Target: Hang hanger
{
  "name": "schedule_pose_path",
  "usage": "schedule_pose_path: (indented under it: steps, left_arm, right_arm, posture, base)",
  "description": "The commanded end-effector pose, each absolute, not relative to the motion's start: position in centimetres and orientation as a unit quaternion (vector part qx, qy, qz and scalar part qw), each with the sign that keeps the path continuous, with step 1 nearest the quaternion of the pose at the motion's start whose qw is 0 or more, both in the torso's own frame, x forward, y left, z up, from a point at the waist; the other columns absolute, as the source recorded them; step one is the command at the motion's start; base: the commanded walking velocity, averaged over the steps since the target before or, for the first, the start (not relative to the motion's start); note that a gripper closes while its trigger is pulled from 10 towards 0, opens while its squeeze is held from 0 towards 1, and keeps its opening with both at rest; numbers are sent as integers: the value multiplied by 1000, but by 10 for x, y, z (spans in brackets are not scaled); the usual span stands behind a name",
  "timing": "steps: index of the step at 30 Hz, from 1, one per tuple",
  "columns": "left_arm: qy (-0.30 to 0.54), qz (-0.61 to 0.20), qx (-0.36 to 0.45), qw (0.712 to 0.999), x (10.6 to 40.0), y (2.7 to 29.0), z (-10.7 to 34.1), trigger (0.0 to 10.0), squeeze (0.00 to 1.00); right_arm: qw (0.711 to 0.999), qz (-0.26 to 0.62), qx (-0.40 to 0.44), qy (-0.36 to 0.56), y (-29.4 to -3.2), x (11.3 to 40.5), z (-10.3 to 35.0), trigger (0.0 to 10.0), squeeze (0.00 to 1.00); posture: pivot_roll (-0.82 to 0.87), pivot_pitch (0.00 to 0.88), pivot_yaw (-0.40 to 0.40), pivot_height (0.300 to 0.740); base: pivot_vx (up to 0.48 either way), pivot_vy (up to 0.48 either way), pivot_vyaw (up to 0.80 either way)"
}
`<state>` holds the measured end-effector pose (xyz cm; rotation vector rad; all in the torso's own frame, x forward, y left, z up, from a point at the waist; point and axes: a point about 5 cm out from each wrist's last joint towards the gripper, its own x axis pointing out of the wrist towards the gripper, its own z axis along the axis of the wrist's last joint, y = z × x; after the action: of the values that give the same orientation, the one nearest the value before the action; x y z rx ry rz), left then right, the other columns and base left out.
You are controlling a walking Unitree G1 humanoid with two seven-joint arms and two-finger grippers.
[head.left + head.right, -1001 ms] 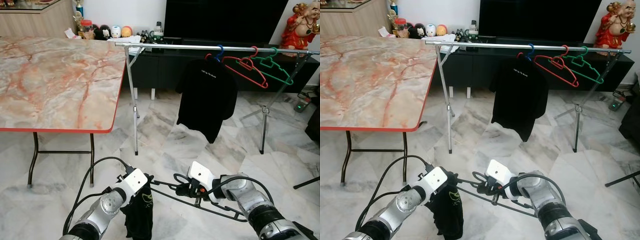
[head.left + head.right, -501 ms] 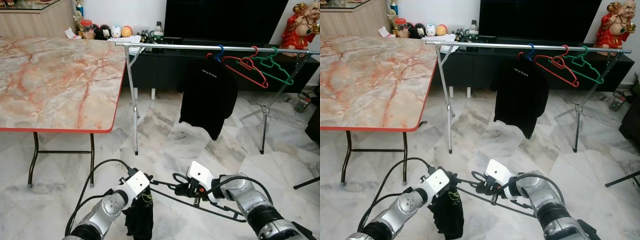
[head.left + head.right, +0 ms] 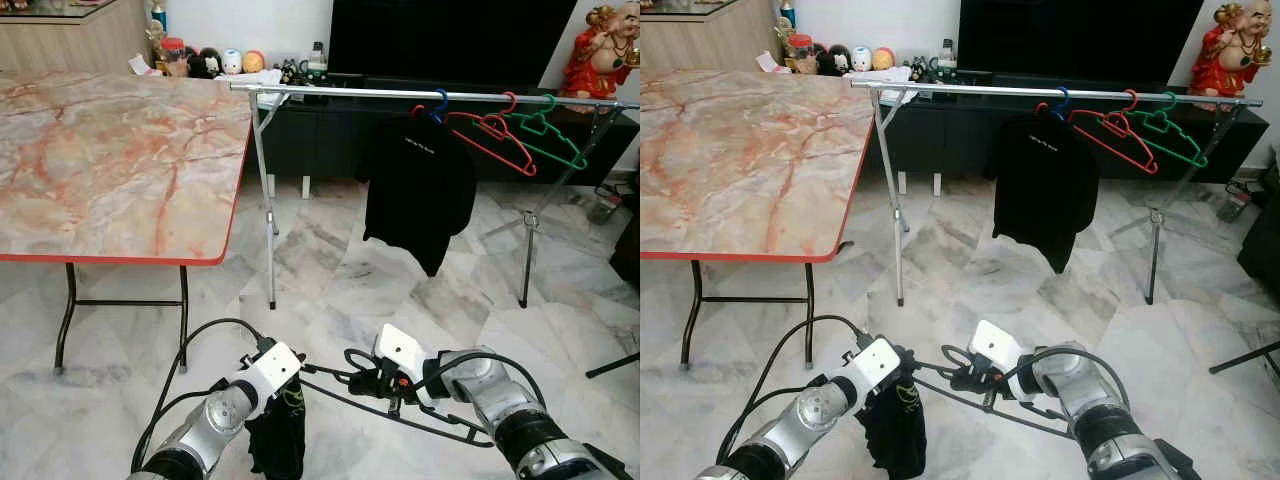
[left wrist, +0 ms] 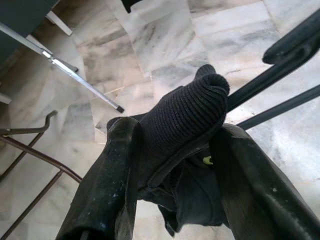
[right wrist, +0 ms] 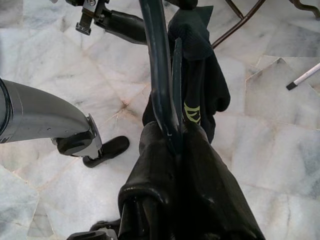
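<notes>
Left gripper (image 3: 285,385): low in the frame, left of centre, above the marble floor (image 3: 330,290). Fingers (image 4: 115,185) clamped on a ribbed fold of the black garment (image 3: 278,435).
Black garment: hangs bunched below the left gripper, a small yellow mark on the cloth; its upper edge sits at the left end of the black hanger (image 3: 400,405).
Right gripper (image 3: 385,383): low in the frame, right of centre. Fingers pinched tight on the black hanger near its hook.
Black hanger: held low over the floor between the two grippers, running from the garment toward the lower right; not on the clothes rail (image 3: 400,94).
Clothes rail: silver bar across the upper middle to upper right, well apart from the grippers. A black shirt (image 3: 420,190) hangs from it on a blue hanger (image 3: 438,103), with a red hanger (image 3: 495,135) and a green hanger (image 3: 545,130) to its right.
Table (image 3: 110,160): marble-patterned top with a red edge, upper left of the frame.
</notes>
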<state>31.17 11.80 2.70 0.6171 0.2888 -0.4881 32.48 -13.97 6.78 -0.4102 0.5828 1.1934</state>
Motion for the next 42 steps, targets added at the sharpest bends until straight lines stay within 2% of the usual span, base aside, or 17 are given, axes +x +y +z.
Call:
schedule_pose_path:
  steps: [1,3,4,5,6,7,8,27,42]
  left_arm:
    - [127,-231,305,915,316,116,32,9765,0]
    - [126,-229,305,916,317,116,33,8745,0]
    - [127,-229,305,916,317,116,33,5294,0]
    - [127,-230,305,916,317,116,33,5294,0]
    - [127,-230,305,915,317,116,33,3059,0]
    - [127,-230,305,915,317,116,33,3059,0]
    - [127,-230,305,915,317,116,32,0,0]
    - [122,-238,303,915,315,112,32,0,0]
    - [125,-255,298,911,312,108,30,0,0]
  right_arm:
    - [776,550,-179,250,-138,328,74,0,0]
    - [778,548,-179,250,-138,328,74,0,0]
    - [778,548,-179,250,-138,328,74,0,0]
    - [778,548,-179,250,-138,329,74,0,0]
    - [778,547,-179,250,-138,329,74,0,0]
    - [778,547,-179,250,-138,329,74,0,0]
    - [779,547,-180,251,-139,329,74,0,0]
    - [777,543,-187,259,-141,327,69,0,0]
    - [751,511,-295,295,-151,322,52,0,0]
  posture:
    - [4,76,-75,740]
    - [3,74,-75,740]
    - [3,74,-75,740]
    - [3,74,-75,740]
    - [3,74,-75,740]
    - [3,74,-75,740]
    - [3,74,-75,740]
    - [5,70,-76,740]
    - [10,75,-78,740]
  base:
    - [0,0,0]
    - [0,0,0]
    - [0,0,0]
    - [0,0,0]
    - [0,0,0]
    - [0,0,0]
    - [0,0,0]
    - [0,0,0]
    - [0,0,0]
